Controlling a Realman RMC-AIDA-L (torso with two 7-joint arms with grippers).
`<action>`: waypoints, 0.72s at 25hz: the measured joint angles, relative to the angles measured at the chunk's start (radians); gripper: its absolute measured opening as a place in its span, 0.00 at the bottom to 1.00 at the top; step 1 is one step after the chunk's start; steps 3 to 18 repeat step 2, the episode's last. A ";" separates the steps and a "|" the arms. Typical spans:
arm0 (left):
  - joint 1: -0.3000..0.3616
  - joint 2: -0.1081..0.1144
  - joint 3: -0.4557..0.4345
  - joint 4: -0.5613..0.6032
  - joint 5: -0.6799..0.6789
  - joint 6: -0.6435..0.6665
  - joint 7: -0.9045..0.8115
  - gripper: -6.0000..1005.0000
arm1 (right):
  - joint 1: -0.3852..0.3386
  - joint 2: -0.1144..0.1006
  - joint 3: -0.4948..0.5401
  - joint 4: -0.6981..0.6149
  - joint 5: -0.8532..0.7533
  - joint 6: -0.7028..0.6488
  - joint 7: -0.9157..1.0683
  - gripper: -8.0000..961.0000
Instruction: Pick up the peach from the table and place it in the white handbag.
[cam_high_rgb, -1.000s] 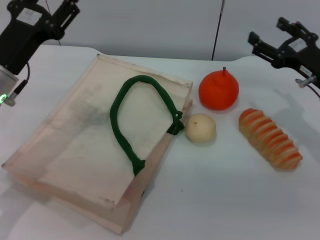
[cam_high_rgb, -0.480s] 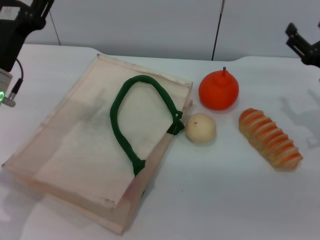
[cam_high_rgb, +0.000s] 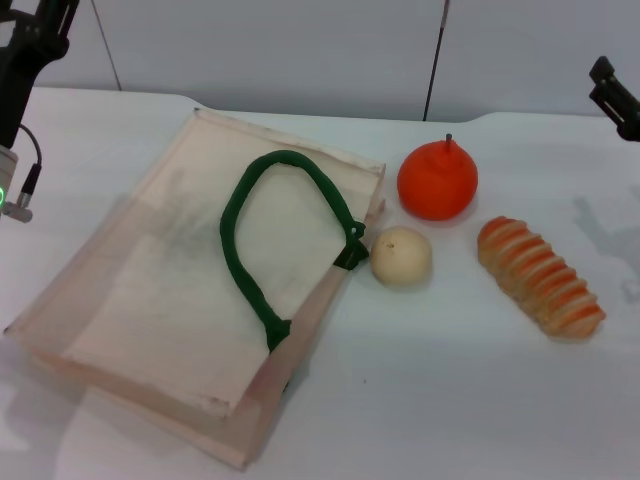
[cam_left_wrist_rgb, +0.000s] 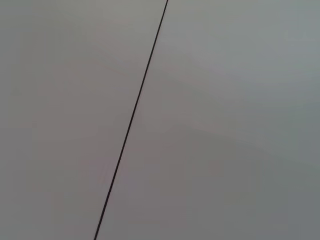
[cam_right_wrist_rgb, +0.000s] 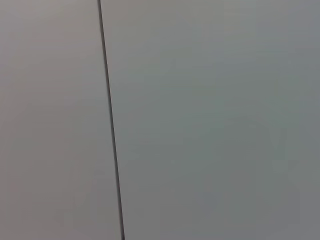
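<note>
Peach unseen on bench; probably inside white handbag. Next: verify. Left gripper and right gripper parked at far corners, both open.

We find the white handbag lying flat on the table, its long sides running diagonally from the near left toward the far right. Its fabric is cream with a faint pinkish tint. One dark green rope handle lies looped on its upper face, both ends fixed by green tabs along the right-hand edge. We see no pale pink peach anywhere in the head view; both wrist views show only a blank wall.
</note>
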 joint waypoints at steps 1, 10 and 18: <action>0.000 0.001 0.000 0.001 0.000 -0.001 -0.006 0.69 | 0.000 0.000 0.000 0.000 0.000 0.001 0.000 0.93; 0.000 0.001 0.001 0.001 0.002 -0.002 -0.011 0.69 | 0.000 0.000 0.000 0.001 0.000 0.001 0.000 0.93; 0.000 0.001 0.001 0.001 0.002 -0.002 -0.011 0.69 | 0.000 0.000 0.000 0.001 0.000 0.001 0.000 0.93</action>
